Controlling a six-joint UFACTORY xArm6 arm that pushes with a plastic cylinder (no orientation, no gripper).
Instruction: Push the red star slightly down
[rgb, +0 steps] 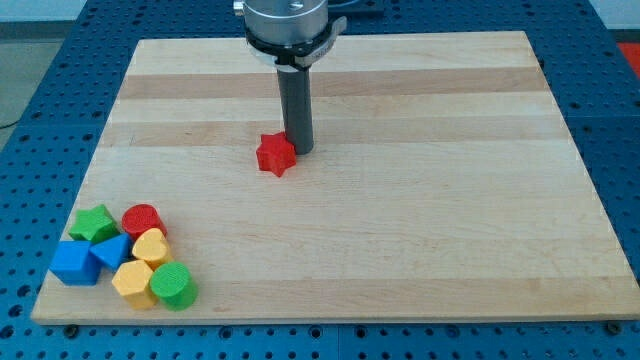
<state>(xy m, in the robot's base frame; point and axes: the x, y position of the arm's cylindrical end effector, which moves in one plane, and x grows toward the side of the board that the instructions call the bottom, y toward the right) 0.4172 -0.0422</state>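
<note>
The red star (276, 155) lies on the wooden board (400, 220), a little left of the board's middle and toward the view's top. My tip (301, 150) stands on the board right next to the star's upper right side, touching it or nearly so. The dark rod rises from there to the arm's mount at the view's top.
A cluster of blocks sits at the board's bottom left corner: a green star (95, 223), a red cylinder (142, 220), a blue cube (74, 263), a blue block (109, 251), a yellow block (151, 246), a yellow hexagon (133, 283) and a green cylinder (173, 287).
</note>
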